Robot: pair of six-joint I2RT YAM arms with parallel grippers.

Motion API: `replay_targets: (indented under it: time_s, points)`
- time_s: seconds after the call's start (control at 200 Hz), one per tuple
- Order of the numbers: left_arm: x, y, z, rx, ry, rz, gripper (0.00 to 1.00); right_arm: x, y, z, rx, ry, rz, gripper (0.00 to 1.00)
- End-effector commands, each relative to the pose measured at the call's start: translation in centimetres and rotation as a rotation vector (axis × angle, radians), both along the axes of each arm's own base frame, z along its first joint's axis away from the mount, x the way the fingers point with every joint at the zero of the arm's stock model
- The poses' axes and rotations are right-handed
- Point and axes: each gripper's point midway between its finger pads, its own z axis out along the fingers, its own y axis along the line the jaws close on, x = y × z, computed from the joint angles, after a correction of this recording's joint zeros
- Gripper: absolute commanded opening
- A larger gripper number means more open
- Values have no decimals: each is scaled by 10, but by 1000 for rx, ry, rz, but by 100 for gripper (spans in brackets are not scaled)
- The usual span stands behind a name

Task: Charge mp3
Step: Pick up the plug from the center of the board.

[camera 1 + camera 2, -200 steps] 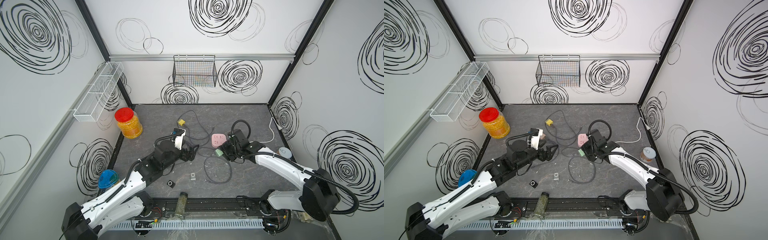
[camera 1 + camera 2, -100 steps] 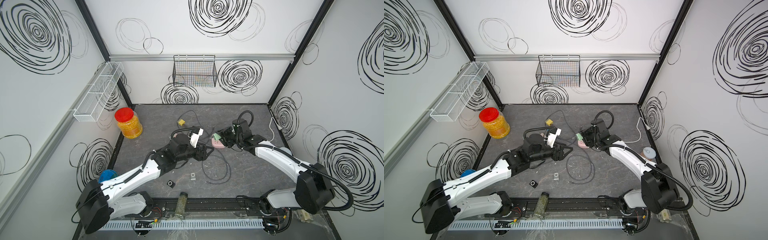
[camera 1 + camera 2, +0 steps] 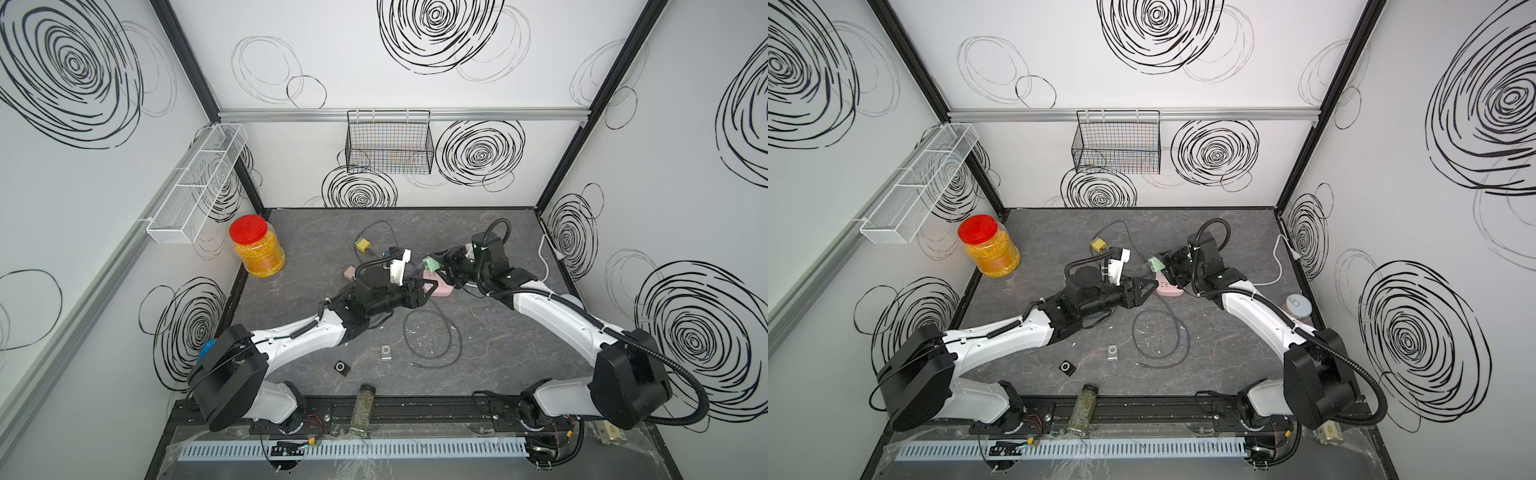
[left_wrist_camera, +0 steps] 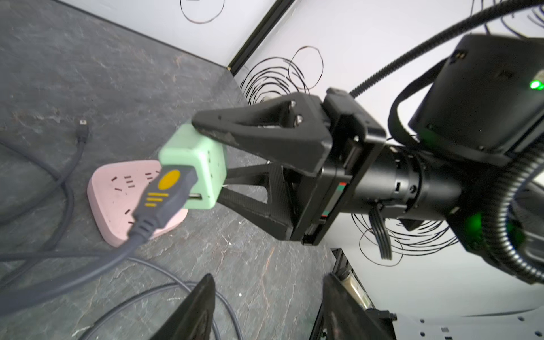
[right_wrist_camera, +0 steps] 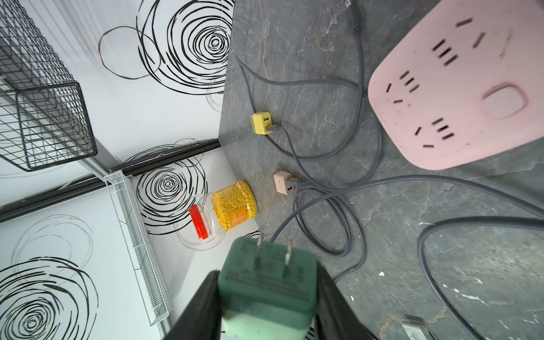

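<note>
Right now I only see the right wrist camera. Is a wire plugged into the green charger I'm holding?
Observer: Yes. The left wrist view shows a grey USB plug with an orange dot pushed into the green charger.
Operator: Where's my other gripper?
Observer: The left gripper hovers open and empty, close beside the pink power strip.
Operator: Any music player I can't see?
Observer: A small black mp3 player lies on the table near the front edge.

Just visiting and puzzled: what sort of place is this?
Probably a robot test booth: swirl-printed walls, two robot arms on a mounting rail, a pink power strip and green charger.
</note>
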Motion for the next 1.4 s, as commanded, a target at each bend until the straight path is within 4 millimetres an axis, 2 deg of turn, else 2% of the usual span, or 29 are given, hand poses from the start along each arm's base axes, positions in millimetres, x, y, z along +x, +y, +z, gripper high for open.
replay_targets:
  time_s: [0.0,0.195,0.37,0.5,0.736,1.161,1.396]
  points:
    - [20,4,24,-102,-73,82,60,-2,-1,24,74,-42,5,0]
    - [36,-2,8,-88,-21,107,59,-5,-5,33,87,-63,0,0]
    - [50,-3,22,-109,-84,169,56,-8,-7,33,112,-58,-3,0]
    - [56,-10,30,-103,-113,163,55,-9,-7,22,119,-20,5,0]
    - [72,-27,17,-36,-86,178,52,-11,0,15,153,-1,47,0]
    - [72,-38,4,-17,-71,138,48,-13,-14,17,147,-11,27,0]
    - [60,-54,8,-19,-126,49,51,-14,-11,18,160,-8,49,1]
